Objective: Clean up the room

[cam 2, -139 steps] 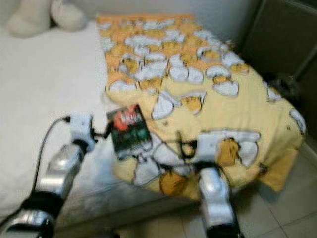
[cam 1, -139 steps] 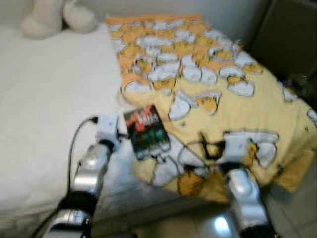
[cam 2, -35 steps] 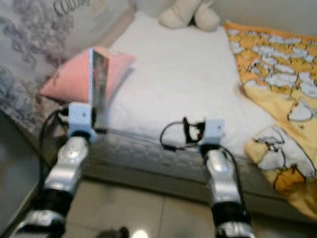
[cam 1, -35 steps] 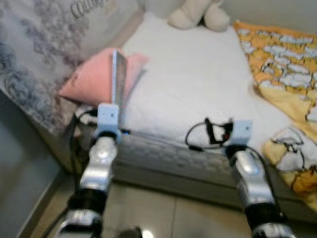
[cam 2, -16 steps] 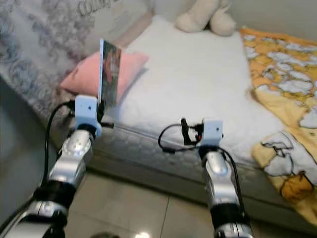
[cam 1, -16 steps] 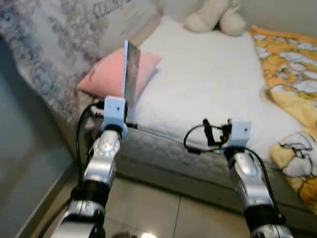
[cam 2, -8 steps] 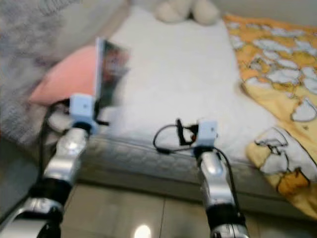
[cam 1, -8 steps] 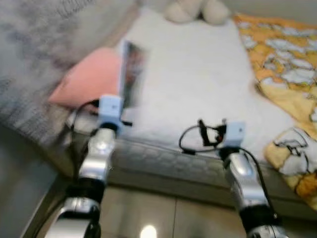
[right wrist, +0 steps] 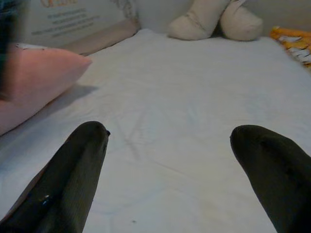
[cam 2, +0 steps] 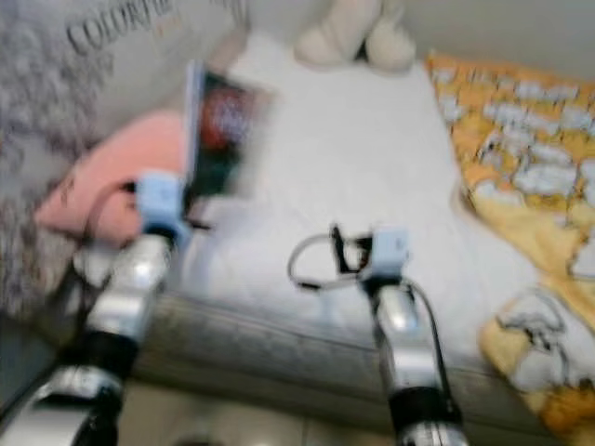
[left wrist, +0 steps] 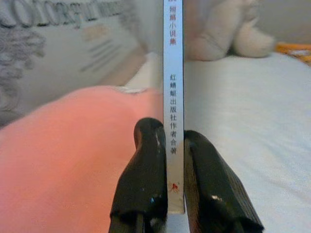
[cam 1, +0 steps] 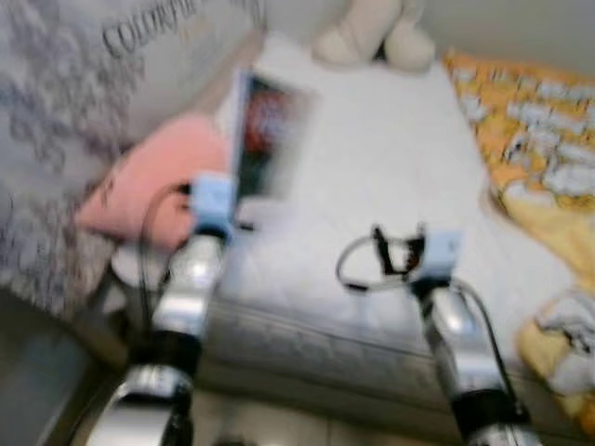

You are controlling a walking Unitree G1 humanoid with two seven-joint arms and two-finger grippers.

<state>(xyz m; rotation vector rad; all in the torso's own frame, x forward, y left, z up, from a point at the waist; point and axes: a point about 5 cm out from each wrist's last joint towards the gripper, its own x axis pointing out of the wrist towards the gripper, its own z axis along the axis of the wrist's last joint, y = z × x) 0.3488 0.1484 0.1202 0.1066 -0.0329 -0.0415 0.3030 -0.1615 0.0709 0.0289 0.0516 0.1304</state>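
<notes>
At the bed's left edge, a pink pillow [cam 1: 153,190] lies beside the left gripper [left wrist: 170,160], which is clenched on a thin book [cam 1: 270,139], held upright by its spine above the white mattress [cam 1: 390,177]. To the right, the right gripper [right wrist: 180,160] hangs released and empty over the sheet, the patterned blanket [cam 2: 530,177] beyond. The book is mid-carry; the next move calls for a proper place to set it down.
</notes>
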